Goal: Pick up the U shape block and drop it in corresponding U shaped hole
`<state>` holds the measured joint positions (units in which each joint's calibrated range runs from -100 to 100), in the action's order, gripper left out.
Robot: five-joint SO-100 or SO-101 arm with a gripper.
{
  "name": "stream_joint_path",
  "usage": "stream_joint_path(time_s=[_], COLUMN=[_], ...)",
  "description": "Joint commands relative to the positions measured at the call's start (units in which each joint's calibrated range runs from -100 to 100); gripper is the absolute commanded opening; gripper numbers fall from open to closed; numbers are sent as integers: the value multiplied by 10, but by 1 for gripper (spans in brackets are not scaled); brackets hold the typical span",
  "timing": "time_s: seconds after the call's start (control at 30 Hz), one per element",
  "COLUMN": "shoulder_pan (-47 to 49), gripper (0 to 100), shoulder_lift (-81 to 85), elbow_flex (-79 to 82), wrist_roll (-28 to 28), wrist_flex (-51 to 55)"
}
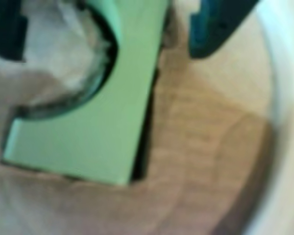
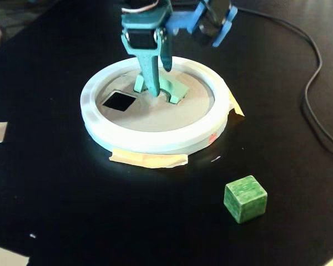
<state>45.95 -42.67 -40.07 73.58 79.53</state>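
The light green U shape block (image 1: 112,127) lies in the U-shaped cutout of the wooden board (image 1: 201,147), with a dark gap along its right and bottom edges. Whether it sits flush I cannot tell. My gripper (image 1: 108,51) is open. Its dark teal fingers (image 1: 215,29) stand either side of one arm of the block, with space between each finger and the block. In the fixed view the gripper (image 2: 161,83) points down onto the block (image 2: 176,88) at the back of the round board (image 2: 155,119).
A white ring (image 2: 155,141) rims the board, which is taped to the black table. A square hole (image 2: 119,101) lies at the board's left. A dark green cube (image 2: 245,198) stands on the table at the front right. A cable (image 2: 313,83) runs along the right.
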Motion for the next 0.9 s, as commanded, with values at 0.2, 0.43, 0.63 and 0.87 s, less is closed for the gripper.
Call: stream_joint_path(time_s=[0.2,0.43,0.63,0.87], shoulder_pan=[46,52,72,85], gripper=[55,55,56,57], shoulder_lift=[166,175,200,194], elbow_flex=[-29,-38,-38,-30], wrist_roll=[-72,-278,-360,-383], wrist_flex=[-2,173,205,205])
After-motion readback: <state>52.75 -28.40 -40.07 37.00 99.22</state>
